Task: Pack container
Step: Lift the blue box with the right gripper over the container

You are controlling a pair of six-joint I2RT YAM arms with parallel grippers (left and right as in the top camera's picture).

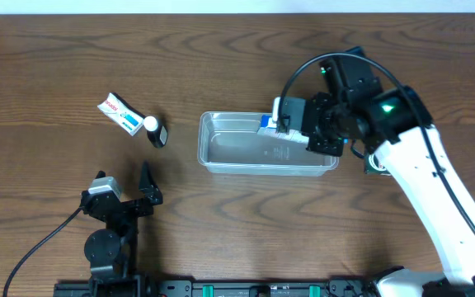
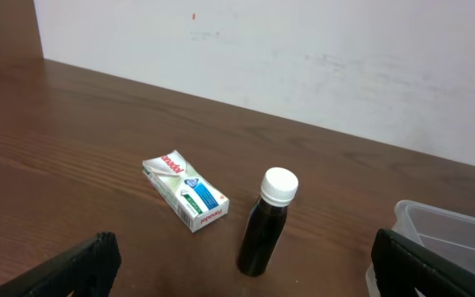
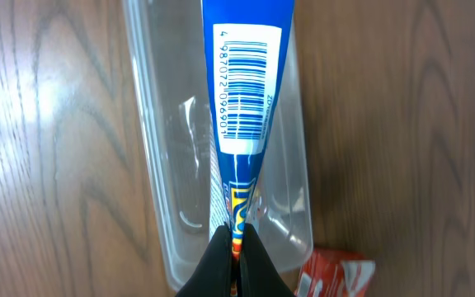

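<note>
Dark wooden table under us, clear tub (image 1: pixel 237 150) at its centre, our right gripper (image 3: pixel 236 247) clamped on a blue-and-white soft packet at the tub's right end, left gripper (image 1: pixel 124 183) gaping wide, well apart from the tub, nearer a small packet (image 1: pixel 120 113) and bottle (image 1: pixel 157 132).

Clear rectangular container (image 1: pixel 233 150), upright, open-topped

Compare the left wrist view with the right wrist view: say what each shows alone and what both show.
Left wrist only: a small white box lying flat, and a dark bottle with a white cap standing upright beside it.
Right wrist only: the right gripper shut on the edge of a blue soft packet with a barcode, held over the container, and a red packet on the table next to it.
Both: the container and the wooden table.
</note>
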